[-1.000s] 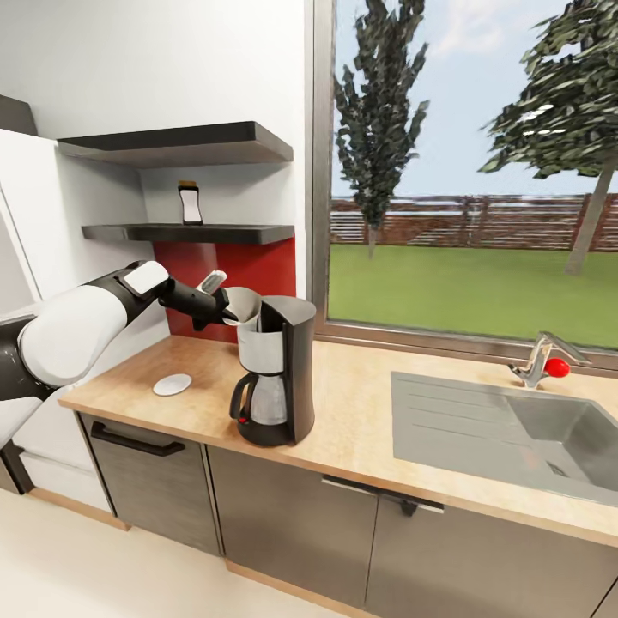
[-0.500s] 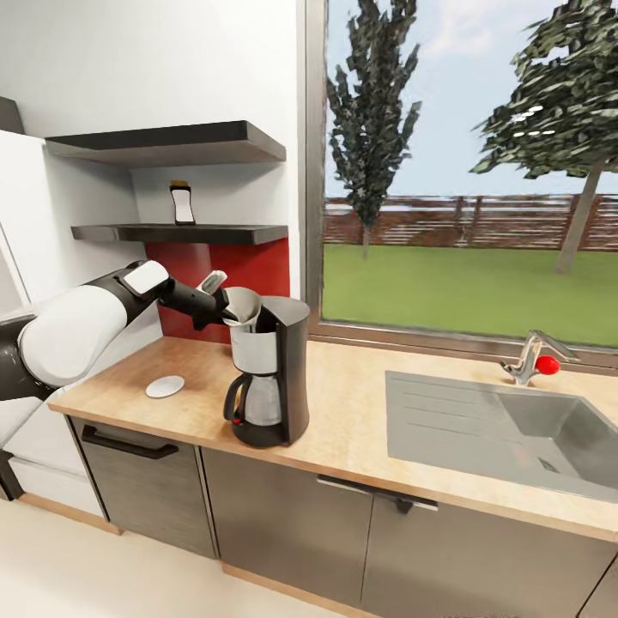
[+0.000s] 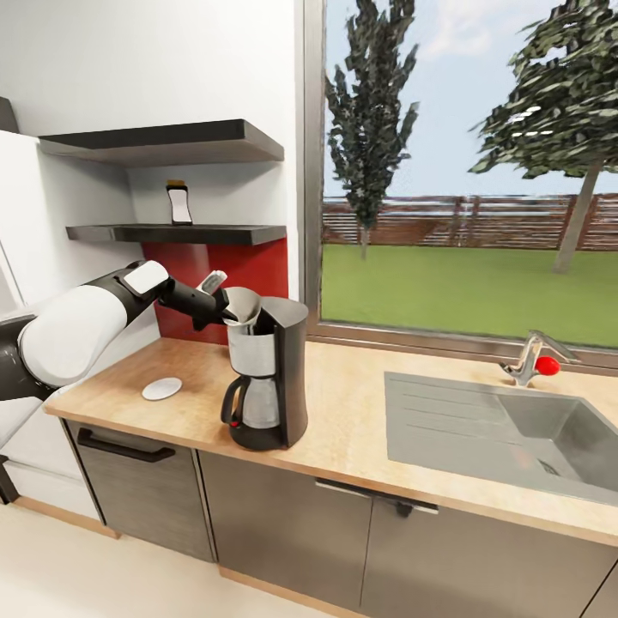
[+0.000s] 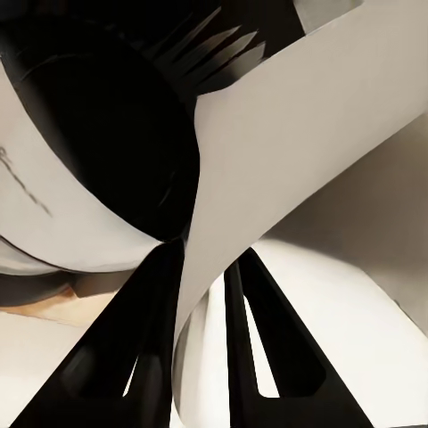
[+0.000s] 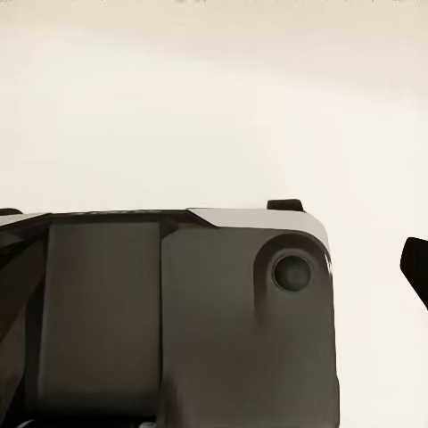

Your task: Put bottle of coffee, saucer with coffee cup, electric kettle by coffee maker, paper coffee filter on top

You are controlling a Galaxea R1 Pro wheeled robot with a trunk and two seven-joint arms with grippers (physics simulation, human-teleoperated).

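The black coffee maker [image 3: 268, 378] stands on the wooden countertop [image 3: 360, 403]. My left gripper [image 3: 225, 312] is shut on a white paper coffee filter [image 3: 243, 305], held tilted at the maker's top left edge. In the left wrist view the filter [image 4: 294, 152] is pinched between the dark fingers [image 4: 143, 348] over the maker's black basket [image 4: 107, 134]. The bottle of coffee [image 3: 178, 203] stands on the lower wall shelf [image 3: 180, 233]. A white saucer [image 3: 161, 389] lies on the counter left of the maker.
A steel sink [image 3: 498, 429] with a faucet [image 3: 534, 356] takes up the counter's right part, under a large window. Dark cabinets [image 3: 283, 524] run below. The right wrist view shows a dark part of my body [image 5: 178, 312] over a cream floor.
The whole picture has slid a little to the left, so the camera has moved. The left gripper still holds the filter at the coffee maker's top.
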